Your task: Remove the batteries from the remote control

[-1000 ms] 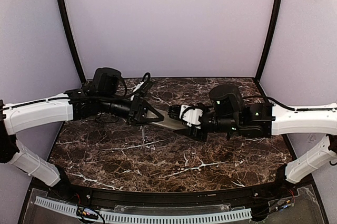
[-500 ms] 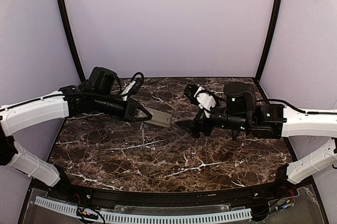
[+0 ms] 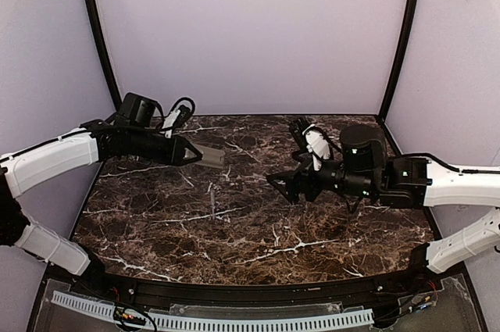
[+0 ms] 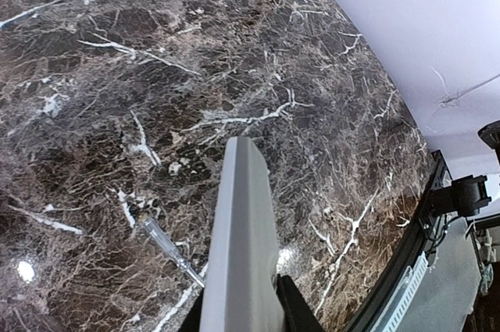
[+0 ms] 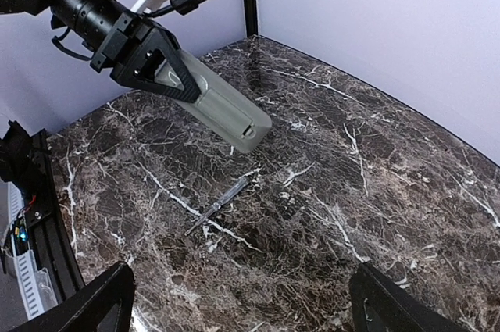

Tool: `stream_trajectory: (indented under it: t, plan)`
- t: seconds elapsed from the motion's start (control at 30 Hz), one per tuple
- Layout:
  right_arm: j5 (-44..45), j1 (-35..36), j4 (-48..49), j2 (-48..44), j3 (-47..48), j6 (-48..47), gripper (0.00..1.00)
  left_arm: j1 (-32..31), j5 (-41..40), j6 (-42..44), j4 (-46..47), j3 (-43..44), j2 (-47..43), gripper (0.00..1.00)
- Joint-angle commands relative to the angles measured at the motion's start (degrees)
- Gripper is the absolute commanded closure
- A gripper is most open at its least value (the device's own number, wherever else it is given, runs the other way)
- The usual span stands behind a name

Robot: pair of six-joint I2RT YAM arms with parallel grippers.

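Observation:
The remote control (image 3: 211,155) is a slim grey-beige bar held in the air over the back left of the marble table (image 3: 328,238). My left gripper (image 3: 186,154) is shut on its near end. In the right wrist view the remote control (image 5: 223,109) shows its back with a small latch, sticking out of the left gripper (image 5: 168,74). In the left wrist view the remote control (image 4: 242,238) runs away from my left gripper (image 4: 238,318). My right gripper (image 3: 287,154) stands open and empty to the right, well apart from the remote. Only its two fingertips (image 5: 101,305) show at the bottom corners. The batteries are hidden.
A slim screwdriver (image 3: 212,200) with a clear handle lies on the marble below the remote; the same screwdriver (image 5: 223,203) lies between the two grippers, and the screwdriver (image 4: 168,250) also lies beside the remote. Purple walls close the back and sides. A black rail (image 3: 234,294) edges the front.
My right gripper has let go of the remote's far end, opened wide and drawn back to the right. The left arm has carried the remote left and toward the back.

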Motion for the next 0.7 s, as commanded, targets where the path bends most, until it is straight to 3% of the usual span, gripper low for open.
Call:
stream_trajectory:
  t: [0.0,0.27,0.47,0.67]
  plan:
    - [-1.59,-1.84,1.22,-1.26,-0.79,10.01,0.04,0.02,7.77,2.61,0.13,3.38,4.15,1.00]
    - [-20.33,-13.11,-3.25,1.52,0.03,24.14,0.06,0.05,13.93,2.91,-5.90,14.37,10.16,1.00]
    - [-24.46,-15.38,-0.39,1.61,-0.77,27.01,0.04,0.05,28.84,4.24,-0.69,14.96,12.04,1.00]
    - [-25.89,-15.47,0.32,1.88,0.68,28.10,0.04,0.05,28.47,3.61,1.74,11.39,10.99,1.00]
